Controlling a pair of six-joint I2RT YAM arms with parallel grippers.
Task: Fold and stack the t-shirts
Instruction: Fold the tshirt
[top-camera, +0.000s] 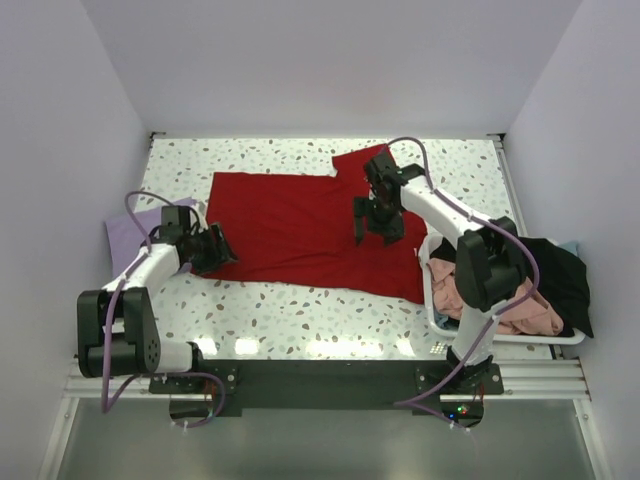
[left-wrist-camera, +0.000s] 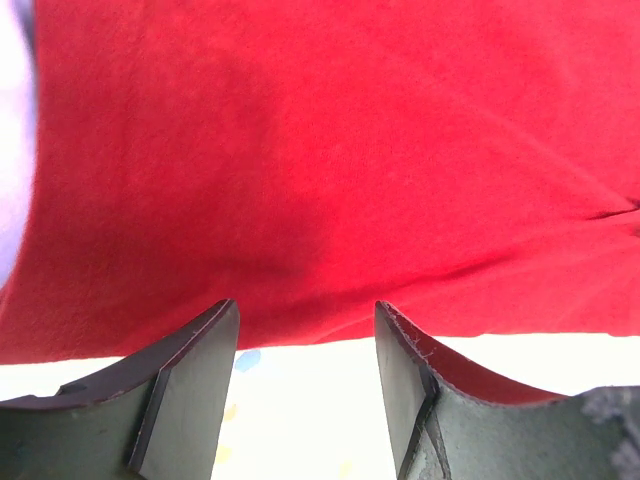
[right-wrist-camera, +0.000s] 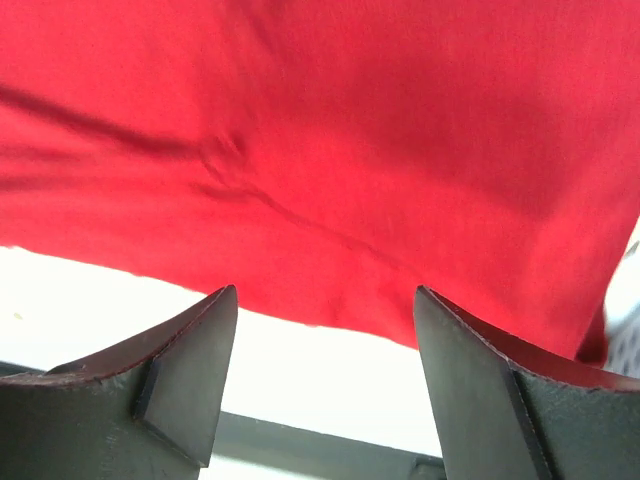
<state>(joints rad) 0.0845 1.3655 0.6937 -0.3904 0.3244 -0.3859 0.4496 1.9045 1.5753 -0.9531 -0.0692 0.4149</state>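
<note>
Grip the red t-shirt (top-camera: 300, 225) — spread flat on the desk (top-camera: 300, 320) just beside the basket (top-camera: 500, 338) — squarely by its edges, left gripper (top-camera: 212, 248) on the side far from the basket, right gripper (top-camera: 375, 228) nearer it, both open and empty, pinching a single layer

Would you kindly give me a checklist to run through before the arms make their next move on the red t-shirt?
1. red t-shirt spread out on the table: ok.
2. left pincer open, holding nothing, at the shirt's edge: ok.
3. right pincer open, holding nothing: ok.
4. Cloth smooth: not ok, creases show near the right pincer.
5. lavender t-shirt clear of the red one: cannot tell.
6. pink t-shirt and black t-shirt in the basket: ok.
</note>
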